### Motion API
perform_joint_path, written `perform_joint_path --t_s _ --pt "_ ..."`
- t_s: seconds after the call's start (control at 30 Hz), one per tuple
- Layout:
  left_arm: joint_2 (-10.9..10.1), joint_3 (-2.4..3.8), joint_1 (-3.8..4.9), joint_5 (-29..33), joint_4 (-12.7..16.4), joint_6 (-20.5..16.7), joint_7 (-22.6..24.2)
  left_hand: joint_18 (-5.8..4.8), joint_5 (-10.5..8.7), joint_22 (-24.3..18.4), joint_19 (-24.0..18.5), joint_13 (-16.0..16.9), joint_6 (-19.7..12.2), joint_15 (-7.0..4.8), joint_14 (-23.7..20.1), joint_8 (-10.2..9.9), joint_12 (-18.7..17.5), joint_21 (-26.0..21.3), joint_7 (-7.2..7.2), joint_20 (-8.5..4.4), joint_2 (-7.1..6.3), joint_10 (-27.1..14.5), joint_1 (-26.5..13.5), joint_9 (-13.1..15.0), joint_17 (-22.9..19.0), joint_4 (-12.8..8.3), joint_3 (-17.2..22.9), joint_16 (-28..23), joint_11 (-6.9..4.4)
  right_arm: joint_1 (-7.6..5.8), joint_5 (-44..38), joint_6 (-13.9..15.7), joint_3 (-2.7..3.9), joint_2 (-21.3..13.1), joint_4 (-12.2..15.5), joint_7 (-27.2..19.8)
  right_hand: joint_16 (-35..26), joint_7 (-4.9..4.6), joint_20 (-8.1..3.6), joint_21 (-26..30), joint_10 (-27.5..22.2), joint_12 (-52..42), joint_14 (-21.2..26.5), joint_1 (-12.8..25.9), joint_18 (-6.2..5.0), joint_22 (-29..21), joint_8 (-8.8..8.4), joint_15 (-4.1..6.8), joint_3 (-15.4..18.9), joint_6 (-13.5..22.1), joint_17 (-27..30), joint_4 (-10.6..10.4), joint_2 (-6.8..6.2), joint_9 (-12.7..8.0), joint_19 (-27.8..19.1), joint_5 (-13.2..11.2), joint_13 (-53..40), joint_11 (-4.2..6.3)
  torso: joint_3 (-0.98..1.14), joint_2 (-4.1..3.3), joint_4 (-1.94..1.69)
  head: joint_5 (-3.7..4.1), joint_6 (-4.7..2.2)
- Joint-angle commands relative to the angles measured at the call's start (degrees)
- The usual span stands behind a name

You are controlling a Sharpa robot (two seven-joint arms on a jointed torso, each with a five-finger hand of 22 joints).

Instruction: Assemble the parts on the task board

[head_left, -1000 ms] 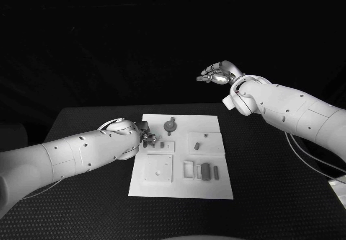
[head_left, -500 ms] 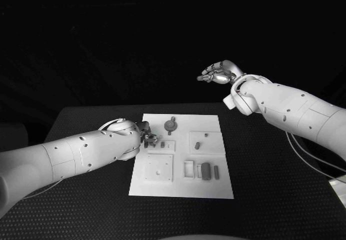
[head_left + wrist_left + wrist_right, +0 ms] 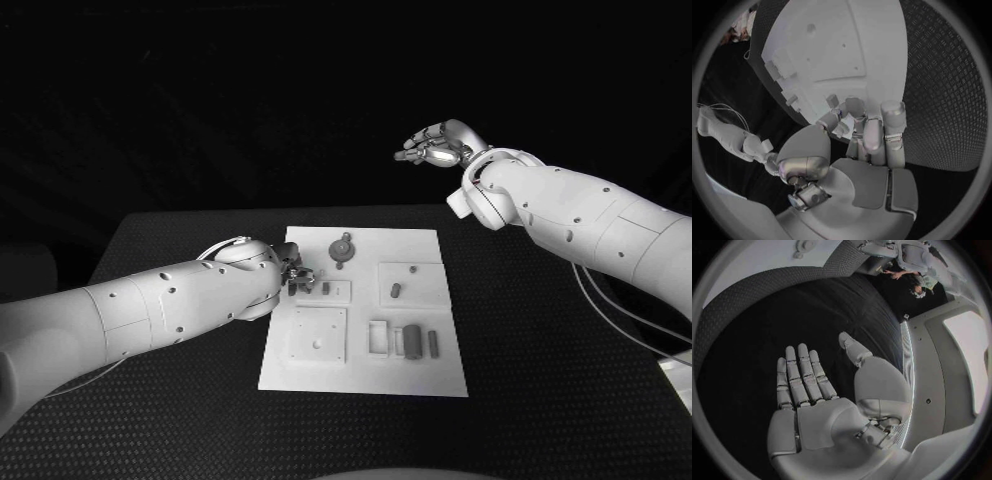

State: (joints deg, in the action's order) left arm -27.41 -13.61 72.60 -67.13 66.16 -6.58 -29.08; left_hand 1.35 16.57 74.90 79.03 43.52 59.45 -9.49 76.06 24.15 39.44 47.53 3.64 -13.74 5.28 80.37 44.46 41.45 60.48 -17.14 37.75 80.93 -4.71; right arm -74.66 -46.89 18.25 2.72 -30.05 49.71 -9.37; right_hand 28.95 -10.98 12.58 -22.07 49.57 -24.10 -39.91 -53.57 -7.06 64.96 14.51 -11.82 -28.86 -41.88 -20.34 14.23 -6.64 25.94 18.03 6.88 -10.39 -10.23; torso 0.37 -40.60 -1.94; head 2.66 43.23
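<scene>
On the white task board in the middle of the surface, several parts lie loose, so much remains; the left hand pinches one at its left edge, while the right hand hangs raised, fingers spread, holding nothing.

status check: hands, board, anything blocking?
Left hand down at task board left edge, fingertips on a small part; grip unclear. Right hand raised beyond the table, open, holding nothing. Nothing in the way on the board.
</scene>
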Motion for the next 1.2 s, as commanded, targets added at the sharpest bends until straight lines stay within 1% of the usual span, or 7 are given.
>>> perform_joint_path --t_s 0.03,0.27,0.37,0.47,0.6,0.8,1.2 --pt "0.03 -0.01 -0.06 -0.21 0.09 0.76 0.20 4.45 0.34 1.06 0.13 -0.06 5.98 -0.74 0.70 2.25 0.36 0.18 -2.59 -0.09 0.42 0.54 0.00 0.07 0.06 0.61 0.99 0.36 0.04 -0.02 -0.17 -0.83 0.03 0.03 0.01 -0.68 -0.29 -2.28 0.09 0.25 0.29 0.27 -0.25 -0.09 0.89 0.05 0.32 -0.15 0.14 0.31 -0.10 -0.35 -0.02 -0.08 0.44 -0.14 0.10 -0.03 0.01 -0.01 -0.01 -0.08 0.01" --pt "0.16 -0.01 -0.06 -0.39 0.08 1.99 -0.13 4.43 0.32 1.05 0.12 -0.07 5.96 -0.74 0.61 2.28 0.37 0.18 -2.58 -0.08 0.38 0.53 -0.07 0.05 -0.13 0.64 0.99 0.30 0.05 -0.02 -0.15 -0.93 0.03 0.00 0.01 -0.68 -0.33 -2.28 0.09 0.28 0.31 0.28 -0.25 -0.08 0.90 0.07 0.33 -0.15 0.16 0.31 -0.10 -0.36 -0.02 -0.10 0.44 -0.14 0.15 -0.03 0.01 -0.01 0.01 -0.11 -0.02" --pt "0.25 -0.01 -0.06 -1.39 0.12 2.89 -0.17 4.42 0.27 1.04 0.11 -0.08 5.91 -0.74 0.55 2.29 0.38 0.18 -2.57 -0.07 0.29 0.50 -0.15 0.03 -0.25 0.65 0.97 0.26 0.06 -0.02 -0.10 -1.03 0.03 0.01 -0.09 -0.67 -0.38 -2.29 0.09 0.31 0.32 0.29 -0.22 -0.08 0.91 0.08 0.34 -0.17 0.19 0.32 -0.10 -0.36 -0.03 -0.12 0.42 -0.14 0.19 -0.03 0.01 -0.01 -0.01 -0.11 0.10" --pt "0.34 -0.02 -0.07 -3.90 0.23 3.50 -0.13 4.40 0.20 1.03 0.08 -0.10 5.86 -0.73 0.52 2.32 0.38 0.18 -2.55 -0.07 0.16 0.46 -0.29 -0.01 -0.29 0.69 0.94 0.23 0.09 -0.02 0.23 -1.09 0.03 0.01 -0.27 -0.68 -0.50 -2.30 0.12 0.40 0.36 0.32 -0.18 0.03 0.94 0.12 0.36 -0.20 0.27 0.33 -0.11 -0.46 0.00 -0.16 0.40 -0.15 0.31 -0.04 0.01 -0.02 -0.01 -0.18 0.06" --pt "0.35 -0.02 -0.07 -3.90 0.25 4.31 -0.24 4.34 0.00 0.99 0.06 -0.11 5.90 -0.70 0.55 2.42 0.44 0.17 -2.56 -0.03 0.28 0.47 -0.71 -0.08 -0.22 0.94 0.81 0.23 0.15 -0.02 0.29 -1.18 0.03 -0.02 -0.25 -0.67 -0.55 -2.30 0.12 0.44 0.36 0.35 -0.17 0.08 0.95 0.14 0.38 -0.22 0.30 0.34 -0.12 -0.51 0.02 -0.19 0.39 -0.15 0.38 -0.04 0.04 -0.01 0.01 -0.21 0.11" --pt "0.35 -0.02 -0.08 -4.03 0.38 4.60 -0.29 4.27 1.33 0.99 0.03 -0.13 5.95 -0.66 0.72 2.62 0.56 0.25 -2.60 -0.03 0.58 0.49 -1.03 -0.26 0.16 0.75 1.03 0.36 0.15 -0.02 0.33 -1.26 0.03 -0.03 -0.31 -0.69 -0.63 -2.30 0.12 0.49 0.37 0.37 -0.14 0.11 0.95 0.17 0.39 -0.23 0.34 0.35 -0.12 -0.55 0.03 -0.22 0.38 -0.15 0.46 -0.05 0.03 -0.02 0.02 -0.18 0.13" --pt "0.68 -0.02 -0.08 -4.07 -0.01 4.87 -0.32 4.26 1.71 1.00 0.02 -0.15 5.97 -0.66 0.80 2.69 0.60 0.29 -2.62 -0.04 0.64 0.50 -1.09 -0.33 0.35 0.70 1.16 0.43 0.14 -0.02 0.35 -1.40 0.03 0.01 -0.37 -0.68 -0.75 -2.30 0.12 0.56 0.41 0.39 -0.08 0.11 0.96 0.21 0.41 -0.26 0.37 0.37 -0.13 -0.57 0.03 -0.27 0.36 -0.14 0.57 -0.04 0.03 -0.02 0.02 -0.15 0.16"
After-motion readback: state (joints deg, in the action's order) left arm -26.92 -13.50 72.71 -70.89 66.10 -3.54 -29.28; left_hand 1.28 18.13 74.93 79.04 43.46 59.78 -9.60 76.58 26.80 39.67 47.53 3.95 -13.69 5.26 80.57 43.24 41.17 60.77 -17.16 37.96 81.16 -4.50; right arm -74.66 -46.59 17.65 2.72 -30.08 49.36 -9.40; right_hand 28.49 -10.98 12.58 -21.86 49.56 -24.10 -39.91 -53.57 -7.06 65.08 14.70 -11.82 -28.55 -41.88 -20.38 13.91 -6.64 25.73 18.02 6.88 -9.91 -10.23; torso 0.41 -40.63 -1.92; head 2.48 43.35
